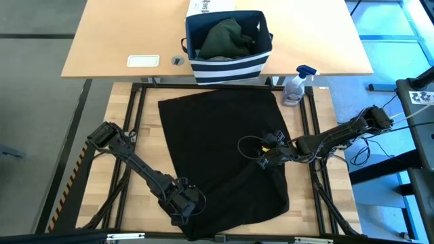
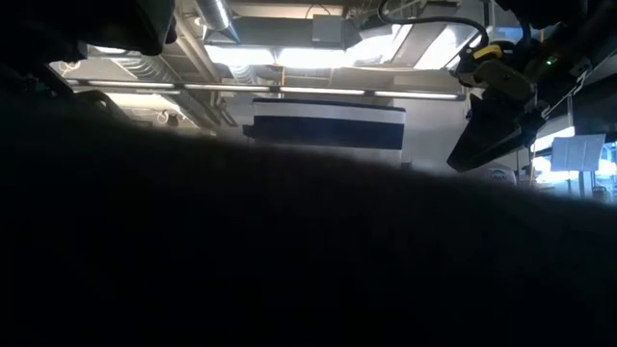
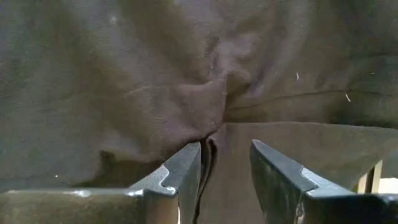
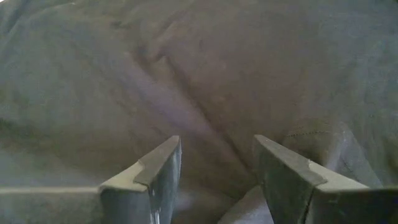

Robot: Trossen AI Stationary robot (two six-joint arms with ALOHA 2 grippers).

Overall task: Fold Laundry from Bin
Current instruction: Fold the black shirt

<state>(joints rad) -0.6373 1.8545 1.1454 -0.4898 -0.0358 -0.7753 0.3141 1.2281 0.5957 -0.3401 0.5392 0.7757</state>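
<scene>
One large black cloth garment (image 1: pixel 220 152) lies spread on the table in the high view, with the left gripper (image 1: pixel 182 203) at its 7 o'clock corner, the right gripper (image 1: pixel 266 157) toward 3 o'clock, and the striped navy fabric bin (image 1: pixel 229 64) at 12 o'clock. Each wrist view shows parted fingers (image 3: pixel 186 165) straddling limp, wrinkled fabric, nothing pinched; it looks light and floppy, best taken at hems or corners.

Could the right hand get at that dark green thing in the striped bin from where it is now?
Probably yes: the bin is open-topped, the green garment lies uncovered, and nothing stands between it and the right hand above the black cloth.
</scene>
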